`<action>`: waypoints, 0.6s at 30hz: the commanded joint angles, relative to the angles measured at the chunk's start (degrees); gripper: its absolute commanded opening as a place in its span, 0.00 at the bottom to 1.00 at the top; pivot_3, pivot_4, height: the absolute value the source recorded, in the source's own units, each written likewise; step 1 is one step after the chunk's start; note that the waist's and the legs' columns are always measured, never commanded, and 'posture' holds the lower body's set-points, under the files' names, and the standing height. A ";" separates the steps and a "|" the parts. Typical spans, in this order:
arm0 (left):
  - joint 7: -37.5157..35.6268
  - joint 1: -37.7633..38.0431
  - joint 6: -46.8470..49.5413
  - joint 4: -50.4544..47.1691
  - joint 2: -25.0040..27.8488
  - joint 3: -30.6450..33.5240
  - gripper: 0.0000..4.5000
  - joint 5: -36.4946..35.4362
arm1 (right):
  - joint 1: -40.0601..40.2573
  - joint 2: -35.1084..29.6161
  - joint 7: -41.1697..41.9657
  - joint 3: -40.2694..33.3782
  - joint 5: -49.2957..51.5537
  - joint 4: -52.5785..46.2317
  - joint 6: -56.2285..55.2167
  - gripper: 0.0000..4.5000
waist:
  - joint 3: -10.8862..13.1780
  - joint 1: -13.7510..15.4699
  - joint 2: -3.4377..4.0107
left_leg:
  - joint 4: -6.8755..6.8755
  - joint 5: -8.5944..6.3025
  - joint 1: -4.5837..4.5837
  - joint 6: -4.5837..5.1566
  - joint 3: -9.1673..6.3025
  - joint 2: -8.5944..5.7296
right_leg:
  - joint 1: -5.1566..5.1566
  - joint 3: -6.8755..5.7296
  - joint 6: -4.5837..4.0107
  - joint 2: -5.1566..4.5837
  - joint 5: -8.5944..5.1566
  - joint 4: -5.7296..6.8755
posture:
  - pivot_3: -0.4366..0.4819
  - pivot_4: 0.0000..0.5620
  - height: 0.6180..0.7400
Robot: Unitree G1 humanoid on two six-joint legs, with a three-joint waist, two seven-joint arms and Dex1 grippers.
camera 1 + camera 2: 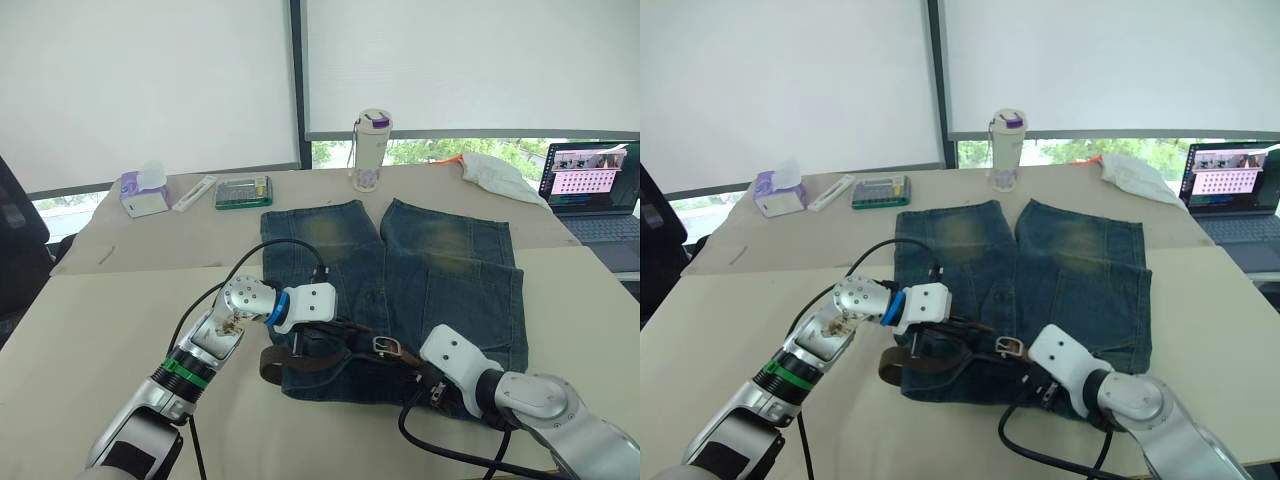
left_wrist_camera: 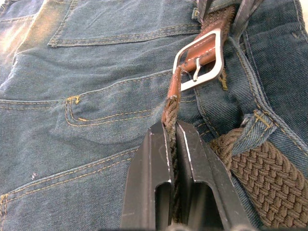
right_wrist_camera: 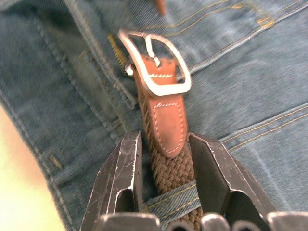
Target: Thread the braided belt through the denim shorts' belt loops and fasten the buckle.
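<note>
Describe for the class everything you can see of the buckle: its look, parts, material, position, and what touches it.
The buckle is a rounded rectangular frame of what looks like silver metal, with a thin prong across it. It is stitched to a tan leather tab on the braided belt and lies flat on the denim shorts near the fly at the waistband. The right gripper straddles the belt just behind it; the left gripper pinches the belt's other end, whose leather tip is just short of the frame.

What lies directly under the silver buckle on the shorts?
Under the buckle lies blue denim of the denim shorts, near a brass zipper. The buckle's brown leather tab and the braided belt cover the denim directly beneath them.
</note>
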 commanded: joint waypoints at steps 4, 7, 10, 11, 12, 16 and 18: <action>0.15 -0.10 -0.48 -1.81 0.15 0.44 0.00 -0.02 | -0.99 -1.46 -1.19 1.17 -1.90 0.14 -0.88 0.38 | 0.00 -0.02 0.01 | 0.00 0.00 0.00 0.00 0.00 0.00 | -0.01 0.00 0.00 0.00 0.00 0.00 | 0.48 0.27 1.00; 0.21 -0.09 -0.53 -1.75 0.20 0.44 0.00 0.08 | -1.69 -1.54 -1.97 2.33 -2.67 0.45 -1.03 0.38 | 0.00 -0.03 0.00 | 0.00 0.00 0.00 0.00 0.00 0.00 | -0.01 0.00 0.00 0.00 0.00 0.00 | 0.48 0.27 1.00; 0.23 0.18 -0.65 -1.87 0.38 0.45 0.00 0.15 | -2.26 -0.62 -3.14 2.35 -3.21 0.84 -0.59 0.38 | 0.00 -0.10 0.00 | 0.00 0.00 0.00 0.00 0.00 0.00 | 0.00 0.00 0.00 0.01 0.00 0.00 | 0.48 0.27 1.00; 0.23 0.32 -0.65 -2.00 0.45 0.48 0.00 0.13 | -2.30 -0.28 -3.45 2.13 -3.19 0.89 -0.36 0.32 | 0.00 -0.14 0.00 | 0.00 0.00 0.00 0.00 0.00 0.00 | -0.01 0.00 0.00 0.00 0.00 0.00 | 0.48 0.27 1.00; 0.24 0.47 -0.57 -2.18 0.52 0.55 0.00 0.07 | -2.22 0.22 -3.63 1.64 -2.83 0.84 0.05 0.26 | 0.00 -0.14 0.01 | 0.00 0.00 0.00 0.00 0.00 0.00 | -0.01 0.00 0.00 0.00 0.00 0.00 | 0.48 0.27 1.00; 0.28 1.14 -0.30 -2.93 0.71 0.75 0.00 -0.12 | -1.72 3.30 -4.17 -0.66 -0.73 -0.14 2.30 0.01 | -0.01 -0.16 0.01 | 0.00 0.00 0.00 0.00 0.00 0.01 | -0.01 0.00 0.00 0.00 0.00 0.01 | 0.48 0.27 1.00; 0.47 1.54 -0.37 -3.34 0.66 0.63 0.00 0.00 | -1.52 5.56 -4.39 -2.07 0.49 -0.95 3.50 0.01 | -0.01 -0.16 0.01 | 0.00 0.00 0.00 0.00 -0.01 0.01 | -0.01 0.01 0.00 0.00 0.00 0.01 | 0.48 0.27 1.00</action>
